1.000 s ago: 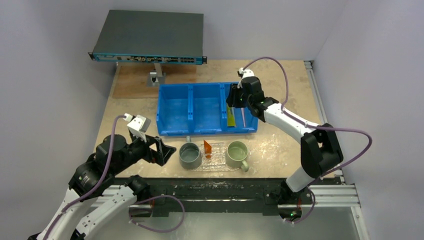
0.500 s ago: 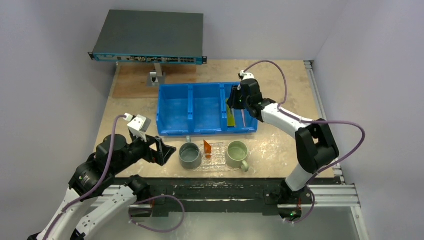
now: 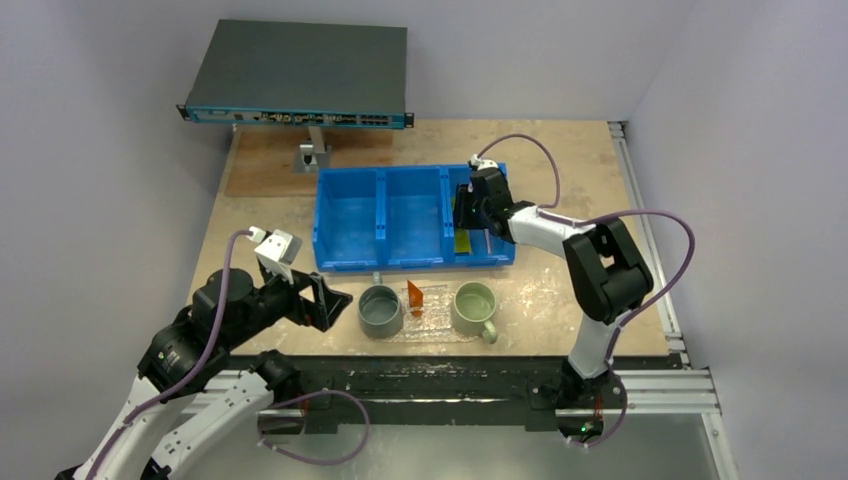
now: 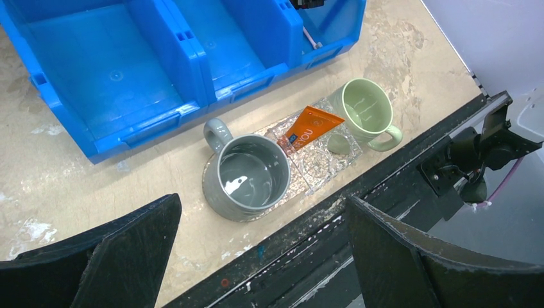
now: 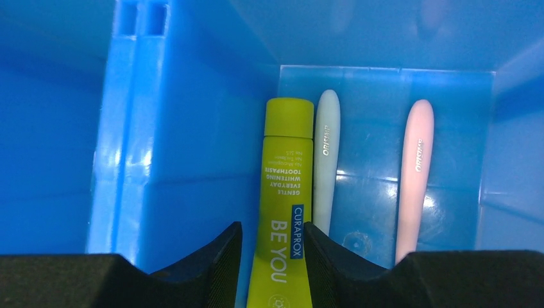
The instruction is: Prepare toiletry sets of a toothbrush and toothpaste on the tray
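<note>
"So, which piece are you after?"

"The green tube [image 5: 282, 205]. It lies by the left wall of the blue bin's [image 5: 192, 160] right-hand compartment, mid-counter. My right gripper [image 5: 269, 231] straddles it narrowly, though I cannot tell if I'm pinching it yet. I'd close squarely and lift straight up, because the white toothbrush [image 5: 325, 160] sits just beside it. The pink toothbrush [image 5: 416, 173] lies apart."

"And around you?"

"My left gripper [image 3: 328, 303] hangs wide open near the front-left corner. By the near edge, the tray [image 4: 321, 160] carries a grey mug [image 4: 247, 176], the orange tube [image 4: 308, 126], then a green mug [image 4: 365, 109]. I judge it a tight landing spot."

green tube [image 5: 282, 212]: "CURAPROX BE YOU", "WHITENING TOOTHPASTE" | orange tube [image 4: 309, 123]: "YOU"
</note>
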You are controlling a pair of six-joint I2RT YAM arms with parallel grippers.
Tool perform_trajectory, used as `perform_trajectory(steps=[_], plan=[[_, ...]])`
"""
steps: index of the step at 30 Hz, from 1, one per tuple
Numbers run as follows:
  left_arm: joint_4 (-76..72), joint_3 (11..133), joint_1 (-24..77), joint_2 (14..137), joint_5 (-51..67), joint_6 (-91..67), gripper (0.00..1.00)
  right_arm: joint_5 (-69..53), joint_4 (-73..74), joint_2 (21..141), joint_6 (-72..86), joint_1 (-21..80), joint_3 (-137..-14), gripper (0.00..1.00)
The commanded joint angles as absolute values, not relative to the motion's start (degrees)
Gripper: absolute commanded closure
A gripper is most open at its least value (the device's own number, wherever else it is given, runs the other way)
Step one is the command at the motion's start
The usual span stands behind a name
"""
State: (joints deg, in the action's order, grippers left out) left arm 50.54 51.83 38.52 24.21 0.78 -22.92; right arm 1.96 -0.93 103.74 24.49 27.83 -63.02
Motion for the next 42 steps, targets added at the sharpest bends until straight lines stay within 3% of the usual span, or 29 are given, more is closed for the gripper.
perform_trajectory(steps=[1,14,24,42], plan=[[49.6,51.7,38.2,24.8,0.2,-22.0,0.00,2.0,-2.9,104.8,23.9,27.6,-66.1,0.57],[49.6,51.7,37.9,25.2,0.2,-22.0,0.00,2.8,-2.5,109.1,23.1,27.7,-66.8,0.57],[49.5,51.7,37.9,25.6,0.4,-22.0,0.00,3.7,-1.3,105.4,21.7,27.7,-66.3,0.92],[48.7,51.7,37.7,26.6,3.9,-22.1,0.00,6.4,13.8,79.8,10.4,32.0,-65.7,0.93]])
